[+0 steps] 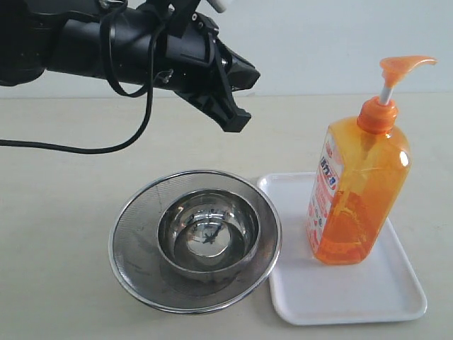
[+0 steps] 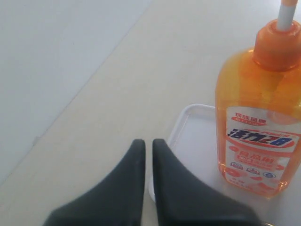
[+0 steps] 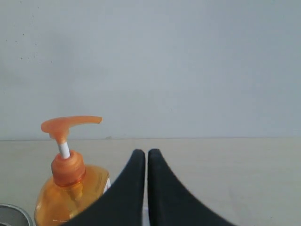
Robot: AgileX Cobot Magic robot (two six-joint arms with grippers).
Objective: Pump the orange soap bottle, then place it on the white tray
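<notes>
The orange soap bottle [image 1: 357, 202] stands upright on the white tray [image 1: 354, 290], its pump head [image 1: 405, 68] raised on the white stem. My left gripper [image 1: 237, 120] hangs shut in the air, up and to the left of the bottle and apart from it. In the left wrist view the shut gripper [image 2: 145, 143] points past the tray's corner [image 2: 188, 117], with the bottle [image 2: 258, 122] off to one side. In the right wrist view my right gripper [image 3: 143, 153] is shut with nothing in it, and the bottle [image 3: 70, 183] stands beside it. The right arm is outside the exterior view.
A round steel strainer [image 1: 134, 248] with a steel bowl [image 1: 209, 230] inside it sits on the beige table, touching the tray's left edge. A black cable [image 1: 85, 147] trails from the left arm. A pale wall runs behind the table.
</notes>
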